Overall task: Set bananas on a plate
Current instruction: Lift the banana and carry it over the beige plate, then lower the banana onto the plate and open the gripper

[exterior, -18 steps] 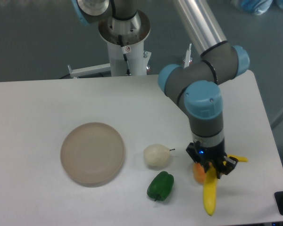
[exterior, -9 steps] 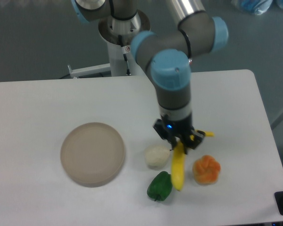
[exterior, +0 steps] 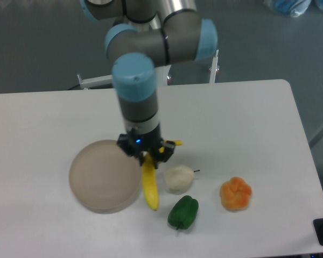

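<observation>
The arm reaches down from the far side, and its gripper (exterior: 146, 156) is clenched on the banana (exterior: 149, 185) at the fruit's upper end. The banana hangs from the claw and runs toward the near edge of the table (exterior: 258, 123), its lower tip ending just right of the plate's near-right rim. Most of the fruit shows below the claw; the held end is hidden between the fingers, and a short yellow stem pokes out to the right of them.

The plate (exterior: 99, 174) lies on the table just left of the claw, with the banana along its right edge; whether the fruit touches the rim cannot be told. A whitish round fruit (exterior: 179, 178) sits just right of the banana. A green pepper (exterior: 183, 212) lies nearer, right of the banana's tip. An orange lumpy fruit (exterior: 236, 194) rests well apart, farther right.
</observation>
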### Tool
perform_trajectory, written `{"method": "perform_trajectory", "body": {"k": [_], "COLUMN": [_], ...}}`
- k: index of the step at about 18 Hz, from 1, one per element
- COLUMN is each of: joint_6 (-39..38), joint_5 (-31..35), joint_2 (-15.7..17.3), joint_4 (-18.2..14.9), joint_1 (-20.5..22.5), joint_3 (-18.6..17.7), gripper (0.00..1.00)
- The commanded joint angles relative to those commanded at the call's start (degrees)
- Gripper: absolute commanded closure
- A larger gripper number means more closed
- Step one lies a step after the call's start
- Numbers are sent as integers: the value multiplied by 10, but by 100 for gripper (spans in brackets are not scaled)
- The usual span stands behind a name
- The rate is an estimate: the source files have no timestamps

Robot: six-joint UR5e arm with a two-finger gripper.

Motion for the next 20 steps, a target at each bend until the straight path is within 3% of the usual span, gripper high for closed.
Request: {"method": "perform_trajectory", "body": {"k": [5, 10, 13, 20], "joint_6": [-4, 31, 83, 81], "joint_5": [10, 17, 39, 60], "joint_2": [-2, 1, -4, -18], "joint_4": [14, 70, 76, 77], "joint_1": [-23, -43, -67, -84], "joint_3": [-46, -94, -105, -121], "gripper": [66, 66, 66, 66]}}
